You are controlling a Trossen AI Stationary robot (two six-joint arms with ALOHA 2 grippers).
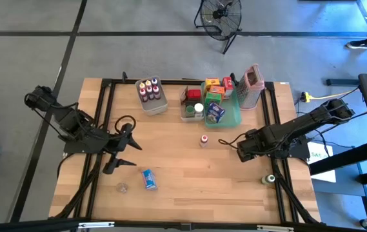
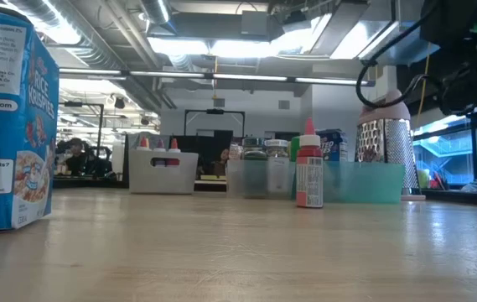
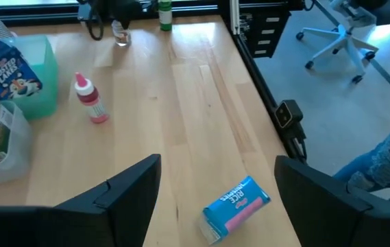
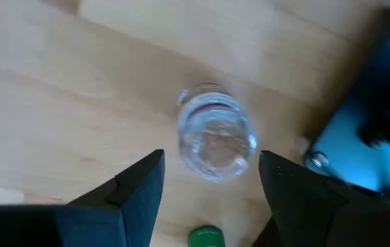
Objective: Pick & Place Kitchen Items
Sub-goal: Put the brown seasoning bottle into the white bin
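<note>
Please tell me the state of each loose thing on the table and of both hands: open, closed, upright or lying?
Left hand: open, empty.
Right hand: open, holding nothing.
Blue cereal box: upright.
Red-capped bottle: upright, cap on.
Clear jar: upright, not gripped.
Green-capped bottle: upright.

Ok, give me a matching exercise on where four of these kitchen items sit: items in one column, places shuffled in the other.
Items:
1. Rice Krispies box
2. red-capped bottle
3. green-capped bottle
4. Frosted Flakes box

Places:
a. inside the teal tray
b. by the right edge of the table
c. on bare wood in the table's left half
d. standing alone mid-table, just outside the tray

Pairs: 1-c, 2-d, 3-b, 4-a
</note>
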